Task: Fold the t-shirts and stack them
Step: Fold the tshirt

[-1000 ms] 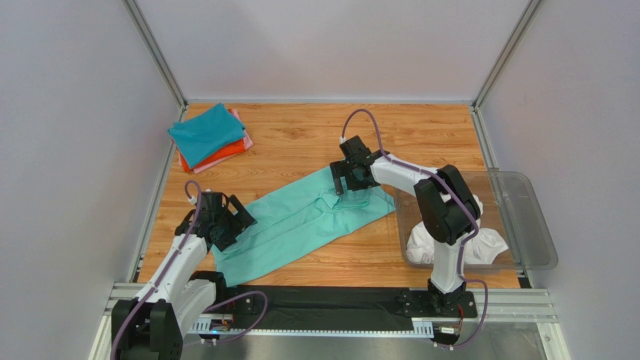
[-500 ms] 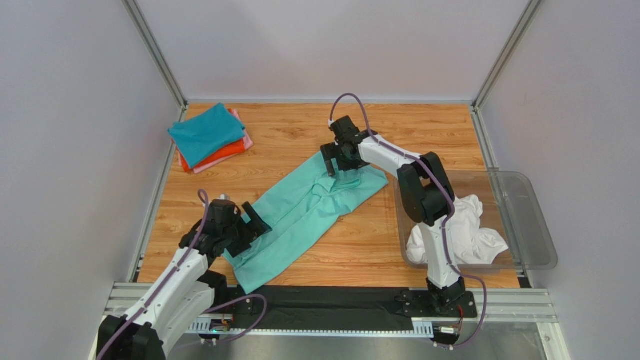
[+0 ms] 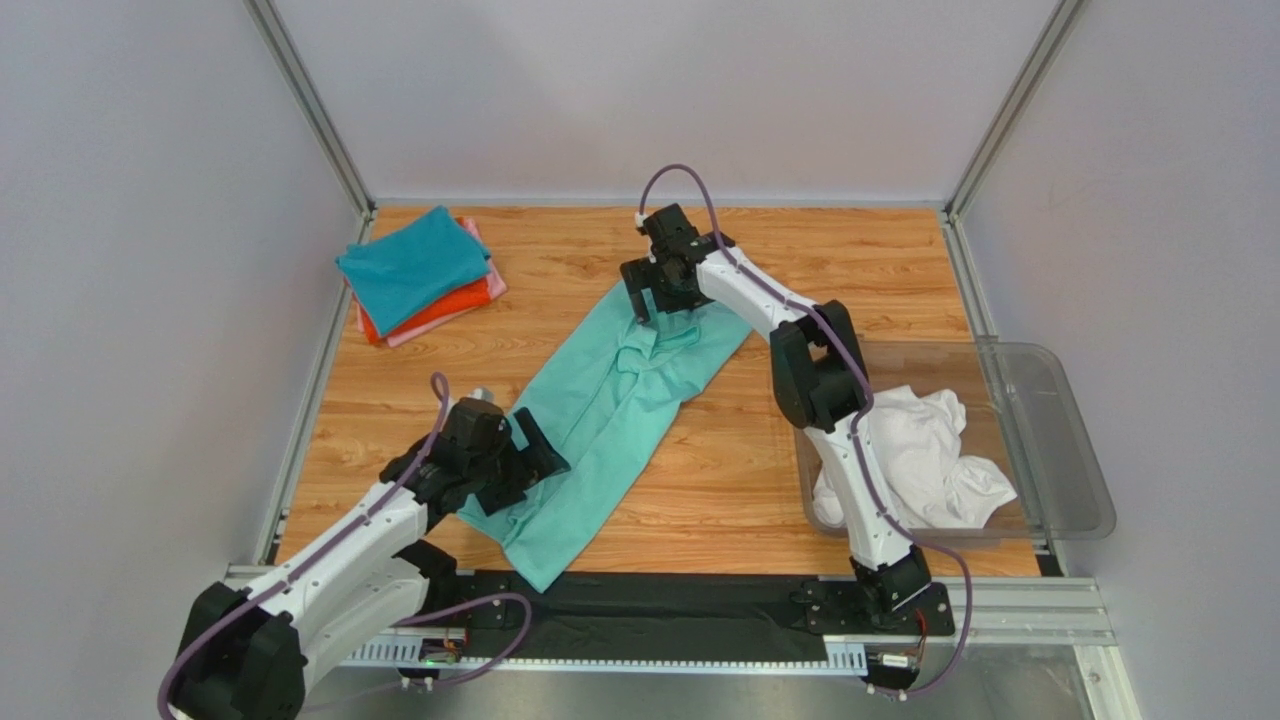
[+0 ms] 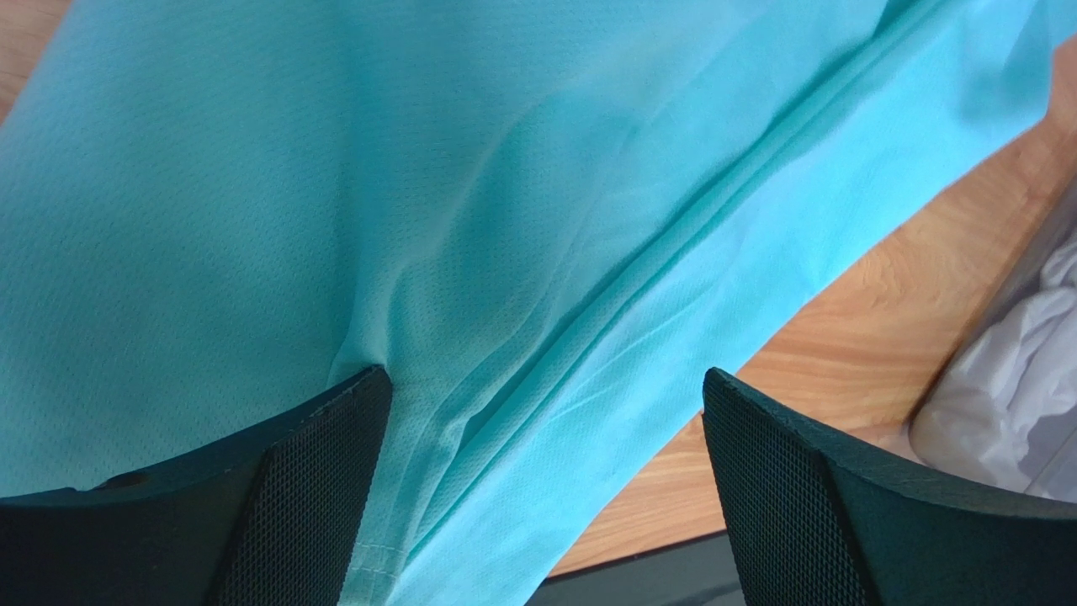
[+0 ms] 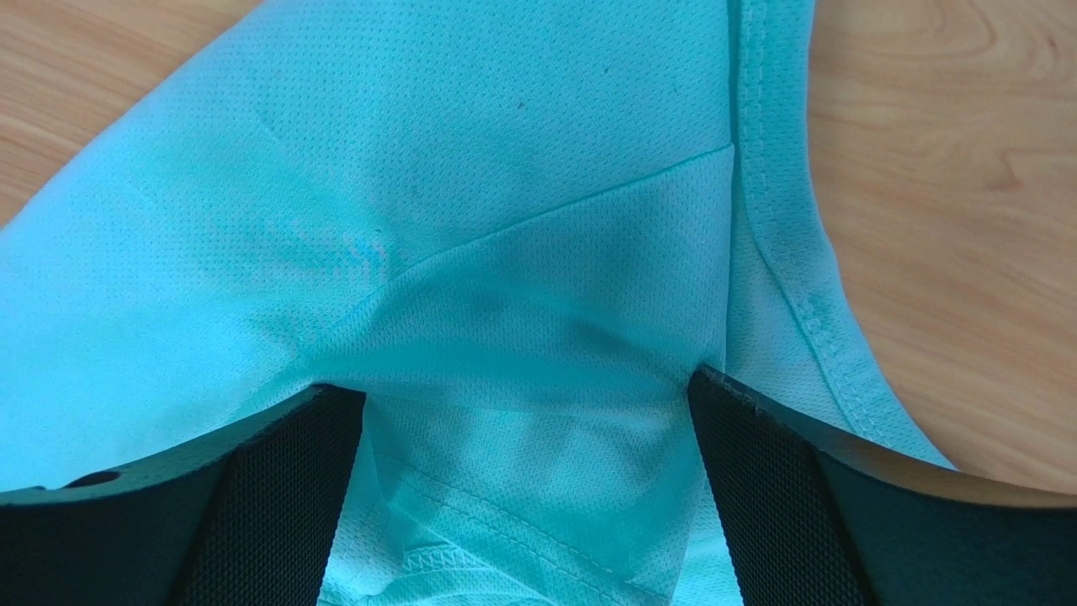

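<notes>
The mint-green t-shirt (image 3: 616,398) lies folded lengthwise as a long diagonal strip on the wooden table. My left gripper (image 3: 529,453) is open, its fingers spread over the shirt's near lower part; in the left wrist view cloth (image 4: 443,190) lies between the pads (image 4: 316,493). My right gripper (image 3: 655,294) is open over the shirt's far end; the collar area (image 5: 506,190) fills the right wrist view. A folded stack sits at the far left: teal-blue (image 3: 409,266) on top, orange-red (image 3: 469,299) and pink (image 3: 476,237) under it. A white t-shirt (image 3: 917,450) lies crumpled in the bin.
A clear plastic bin (image 3: 1074,450) stands at the table's right edge, beside the right arm's base. A black strip (image 3: 676,600) runs along the near edge. White walls and metal posts enclose the table on three sides.
Both grippers moved and the mint-green shirt swung with them: its far end went up and left, its near end right and toward the front, so the strip now lies steeper.
</notes>
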